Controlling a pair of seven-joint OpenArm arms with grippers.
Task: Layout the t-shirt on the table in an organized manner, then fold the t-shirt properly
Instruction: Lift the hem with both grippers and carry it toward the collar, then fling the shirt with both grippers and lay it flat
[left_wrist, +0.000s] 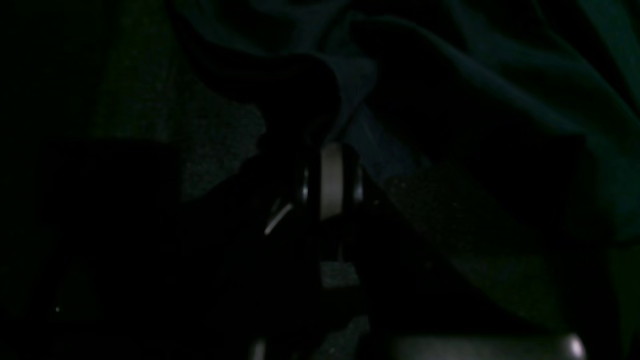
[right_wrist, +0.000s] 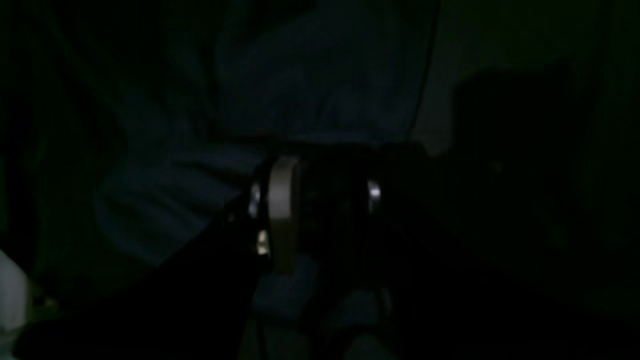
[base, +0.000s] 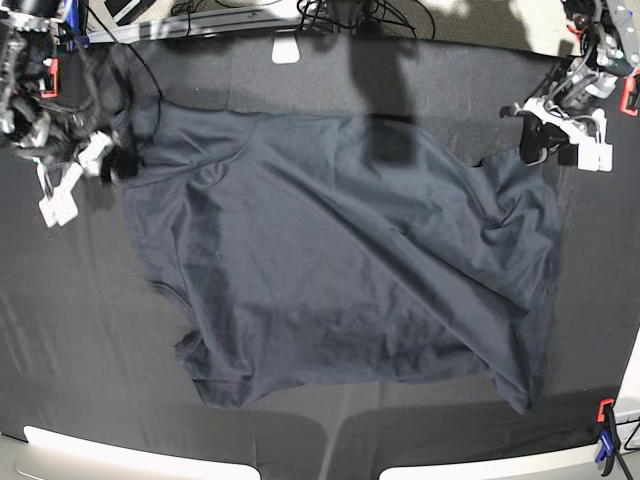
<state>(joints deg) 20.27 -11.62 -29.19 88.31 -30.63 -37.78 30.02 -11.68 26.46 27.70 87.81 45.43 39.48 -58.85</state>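
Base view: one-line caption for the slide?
Dark t-shirt spread wrinkled on the black table, left gripper and right gripper at its two far corners.

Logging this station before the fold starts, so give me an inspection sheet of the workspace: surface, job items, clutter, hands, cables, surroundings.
Surface: table under black cloth, faintly creased.
Job's things: t-shirt spread out but wrinkled, diagonal ridges across it.
Clutter: small white piece on the far edge.
Hands: left hand shut at the shirt's far corner, fabric bunched at it; right hand at the opposite far corner, grip unclear.
Cables: black bundle beyond the far edge.
Surroundings: orange and blue clamp at the near corner; pale floor beyond.
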